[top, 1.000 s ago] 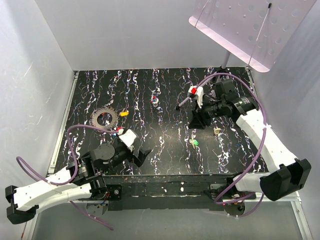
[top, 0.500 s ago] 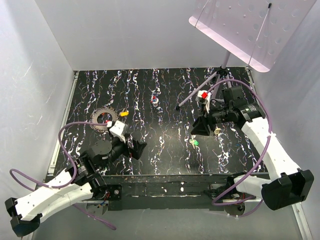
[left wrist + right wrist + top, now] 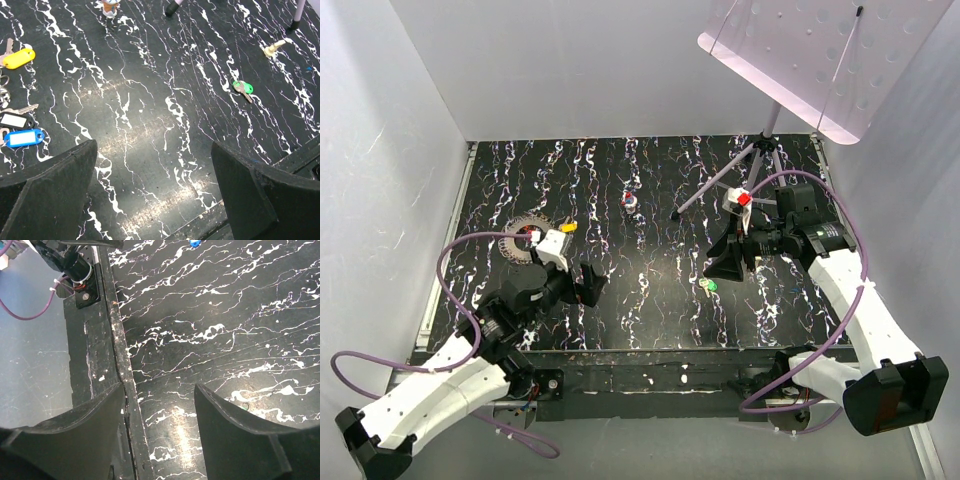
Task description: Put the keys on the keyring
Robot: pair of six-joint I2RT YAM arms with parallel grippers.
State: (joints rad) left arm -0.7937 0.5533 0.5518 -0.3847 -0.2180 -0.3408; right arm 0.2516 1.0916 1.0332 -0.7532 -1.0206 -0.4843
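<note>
The toothed grey keyring [image 3: 513,240] lies at the left of the black marbled table, partly under my left wrist. A yellow key [image 3: 567,227] [image 3: 18,58] lies just right of it. A blue-headed key [image 3: 24,138] lies at the left edge of the left wrist view. The green key [image 3: 708,286] [image 3: 242,88] lies near the middle right. No red key shows. My left gripper [image 3: 592,285] [image 3: 154,150] hangs wide open over bare table, right of the keyring. My right gripper [image 3: 718,265] [image 3: 159,387] is open and empty, just above the green key.
A red-white-blue blob [image 3: 631,201] [image 3: 110,6] sits mid-table at the back. A tripod [image 3: 757,150] holding a pink perforated board stands at the back right, one foot [image 3: 675,213] reaching toward the middle. A beige lump [image 3: 274,47] lies near the right gripper. The table's front edge [image 3: 122,385] runs in front of it.
My left arm has reached forward so its wrist now covers part of the keyring. My right arm has shifted only a little, and its jaws have spread wider.
</note>
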